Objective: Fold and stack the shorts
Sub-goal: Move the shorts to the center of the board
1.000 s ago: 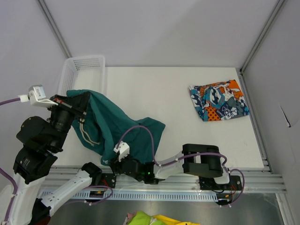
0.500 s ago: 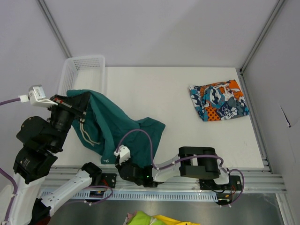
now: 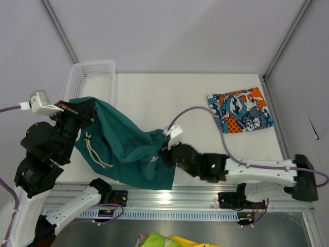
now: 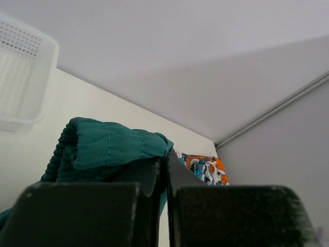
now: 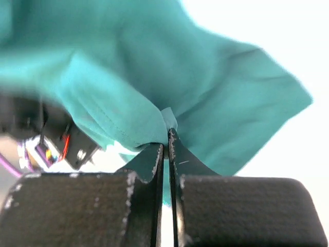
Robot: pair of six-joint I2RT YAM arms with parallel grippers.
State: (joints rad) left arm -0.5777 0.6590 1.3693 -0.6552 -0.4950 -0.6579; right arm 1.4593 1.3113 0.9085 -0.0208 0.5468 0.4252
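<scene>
The plain teal-green shorts (image 3: 121, 144) with a white drawstring (image 3: 97, 154) hang stretched between my two grippers over the table's left side. My left gripper (image 3: 77, 110) is shut on their ribbed waistband (image 4: 103, 149) at the upper left, lifted off the table. My right gripper (image 3: 167, 149) is shut on a pinched fold of the same fabric (image 5: 165, 126) at the right end. The patchwork shorts (image 3: 240, 109), orange, teal and white, lie folded at the table's far right and show past the left fingers (image 4: 203, 167).
A white mesh basket (image 3: 90, 77) stands at the table's back left corner, just behind the raised waistband. The metal frame rail (image 3: 277, 118) runs along the right edge. Something yellow-green (image 3: 159, 241) lies below the near rail.
My right arm swung out from the near edge toward the table's middle, closed on the teal shorts' near edge and lifted it. The fabric is now spread wider between both grippers.
</scene>
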